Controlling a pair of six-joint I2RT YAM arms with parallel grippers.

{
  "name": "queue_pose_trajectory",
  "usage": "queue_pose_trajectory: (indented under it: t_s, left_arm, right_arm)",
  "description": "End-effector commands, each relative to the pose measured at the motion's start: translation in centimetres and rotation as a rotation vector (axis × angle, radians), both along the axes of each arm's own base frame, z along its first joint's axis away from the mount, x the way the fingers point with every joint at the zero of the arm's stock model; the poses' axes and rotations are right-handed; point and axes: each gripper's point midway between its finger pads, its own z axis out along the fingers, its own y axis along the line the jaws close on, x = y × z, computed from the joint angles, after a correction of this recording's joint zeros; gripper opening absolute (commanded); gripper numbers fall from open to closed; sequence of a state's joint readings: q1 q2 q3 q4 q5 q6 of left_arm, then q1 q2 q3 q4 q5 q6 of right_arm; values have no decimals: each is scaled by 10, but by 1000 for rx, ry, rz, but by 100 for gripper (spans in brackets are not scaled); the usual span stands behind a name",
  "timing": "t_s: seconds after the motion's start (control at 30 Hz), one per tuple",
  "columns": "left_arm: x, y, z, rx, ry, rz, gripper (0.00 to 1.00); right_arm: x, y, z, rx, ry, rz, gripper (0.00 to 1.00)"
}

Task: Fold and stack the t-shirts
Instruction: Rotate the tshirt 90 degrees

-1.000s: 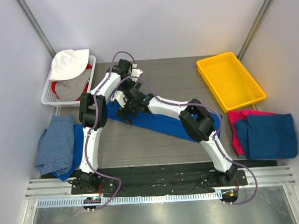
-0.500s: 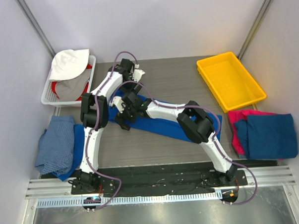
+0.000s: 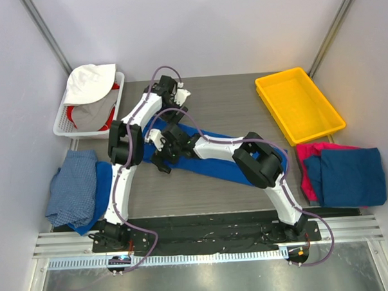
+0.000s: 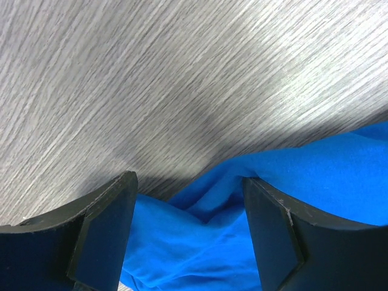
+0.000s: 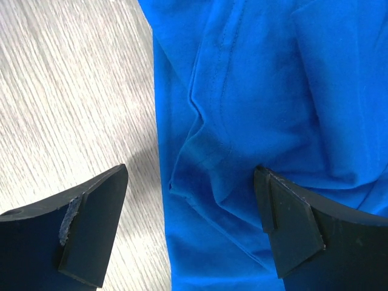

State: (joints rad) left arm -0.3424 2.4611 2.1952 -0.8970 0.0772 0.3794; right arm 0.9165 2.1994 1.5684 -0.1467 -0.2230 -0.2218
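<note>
While poised over the crumpled royal blue t-shirt (image 3: 211,165), left gripper (image 4: 188,200) jaws apart, right gripper (image 5: 189,182) jaws apart, grey table (image 3: 231,105) beneath

**Counter (image 3: 224,105) layout**

One shirt (image 3: 206,168) lay across the middle. A basket (image 3: 59,129) with clothes (image 3: 88,82) heaped in it sat far left, a tray (image 3: 298,105) far right. Folded shirts (image 3: 350,176) sat near right, another pile (image 3: 72,189) near left.

Royal blue t-shirt (image 3: 208,164), folded into a long wrinkled band, lies slantwise at centre. Dark blue t-shirt (image 3: 353,176) rests folded atop magenta t-shirt (image 3: 304,159) at four o'clock.
</note>
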Motion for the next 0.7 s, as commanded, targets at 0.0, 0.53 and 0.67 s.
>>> queue_pose_trajectory:
  t_s: [0.0,0.53,0.67]
  left_arm:
    - [5,20,-21,115,-28,-8,74]
    - [37,34,-41,207,-93,15,74]
    - [46,37,-35,215,-136,53,74]
  right_arm:
    - [-44,-26,-26,-107,146,19,92]
    - [-27,-4,-28,-109,132,31,92]
    - [-19,7,-31,-100,130,32,92]
